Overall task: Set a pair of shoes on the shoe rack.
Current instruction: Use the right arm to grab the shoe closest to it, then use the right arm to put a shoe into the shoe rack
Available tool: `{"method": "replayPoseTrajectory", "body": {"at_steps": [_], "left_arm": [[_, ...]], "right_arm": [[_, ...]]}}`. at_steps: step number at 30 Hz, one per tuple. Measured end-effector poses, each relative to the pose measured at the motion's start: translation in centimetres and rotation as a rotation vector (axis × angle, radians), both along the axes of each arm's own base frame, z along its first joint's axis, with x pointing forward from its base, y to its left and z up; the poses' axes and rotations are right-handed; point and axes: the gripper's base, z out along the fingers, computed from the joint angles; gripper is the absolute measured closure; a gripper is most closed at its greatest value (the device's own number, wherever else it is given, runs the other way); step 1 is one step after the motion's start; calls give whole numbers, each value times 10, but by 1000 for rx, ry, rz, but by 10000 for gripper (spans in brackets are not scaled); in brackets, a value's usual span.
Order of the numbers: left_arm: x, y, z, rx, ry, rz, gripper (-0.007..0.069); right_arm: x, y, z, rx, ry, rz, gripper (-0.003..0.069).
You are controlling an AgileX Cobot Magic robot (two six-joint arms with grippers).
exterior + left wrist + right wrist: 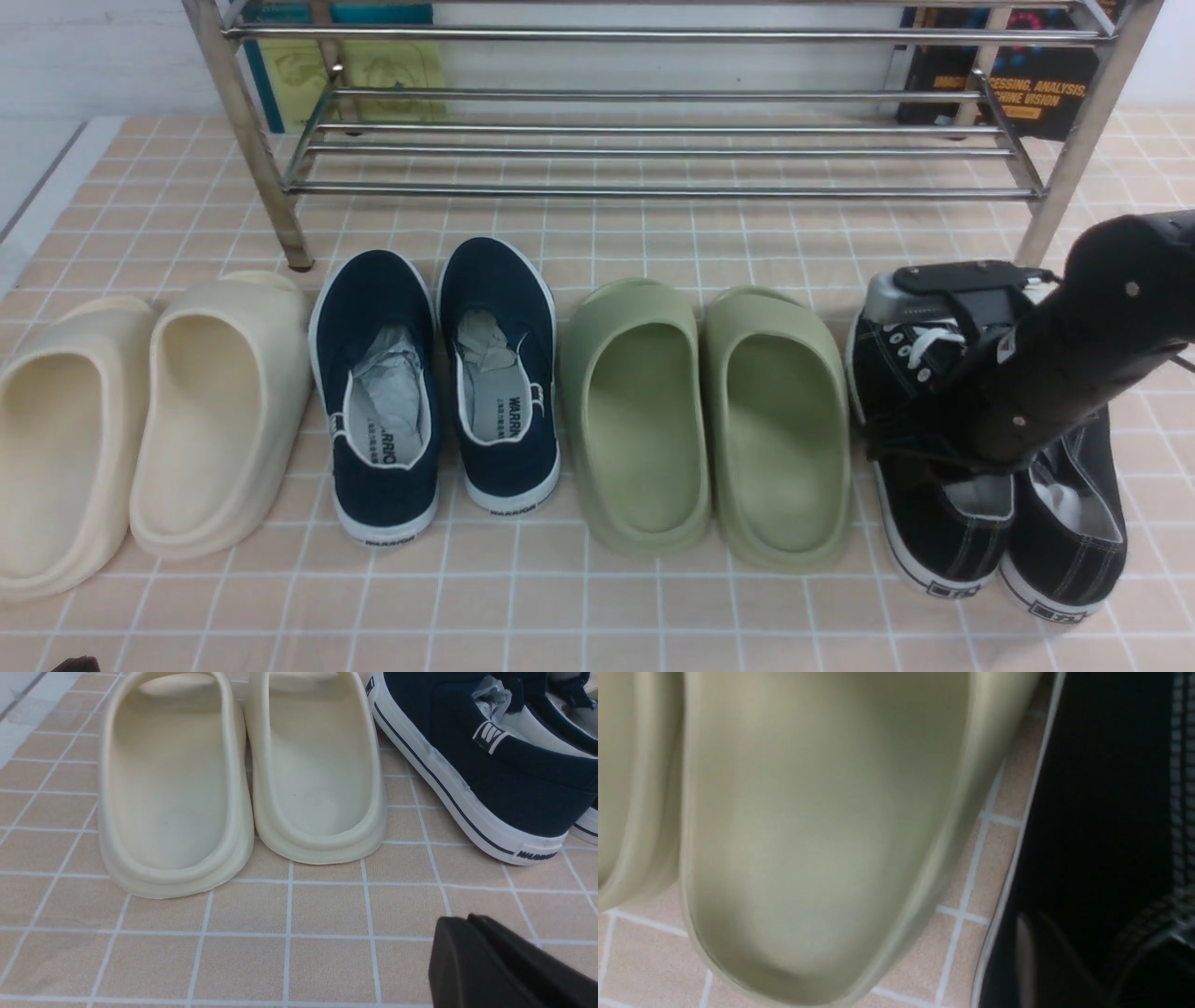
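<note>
The two black canvas sneakers [943,532] with white laces and white soles stand side by side on the floor at the far right of the shoe row. My right arm [1074,355] reaches down over them, its end across the left sneaker, hiding the fingers. In the right wrist view the gripper [1031,926] is a dark blurred shape against the sneaker's black side [1101,812]; the jaws look close together, but I cannot tell if they pinch canvas. The steel shoe rack [653,191] stands behind the row. My left gripper [467,919] is shut and empty above the tiles.
Left to right stand cream foam slippers [215,411], navy slip-ons [383,411] and green foam slippers [775,429]. The right green slipper [822,835] lies right beside the sneakers. Books lean behind the rack [1018,84]. The rack's right front leg [1074,149] rises just behind the sneakers.
</note>
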Motion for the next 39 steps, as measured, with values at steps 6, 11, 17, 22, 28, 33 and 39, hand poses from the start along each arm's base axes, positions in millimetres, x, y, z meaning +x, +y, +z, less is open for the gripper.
{"method": "replayPoseTrajectory", "body": {"at_steps": [6,11,17,22,28,33,39], "left_arm": [[0,0,0,0,0,0,588],[0,0,0,0,0,0,588],[0,0,0,0,0,0,588],[0,0,0,0,0,0,588],[0,0,0,0,0,0,588],[0,0,0,0,0,0,588],[0,0,0,0,0,0,588]], "right_arm": [[3,1,32,-19,-1,29,644],[8,6,75,-14,-23,59,640],[14,20,107,-53,-104,117,640],[41,24,118,-116,-202,114,640],[103,36,116,-183,-319,82,640],[161,40,103,-176,-364,19,639],[190,45,83,-188,-344,16,637]]}}
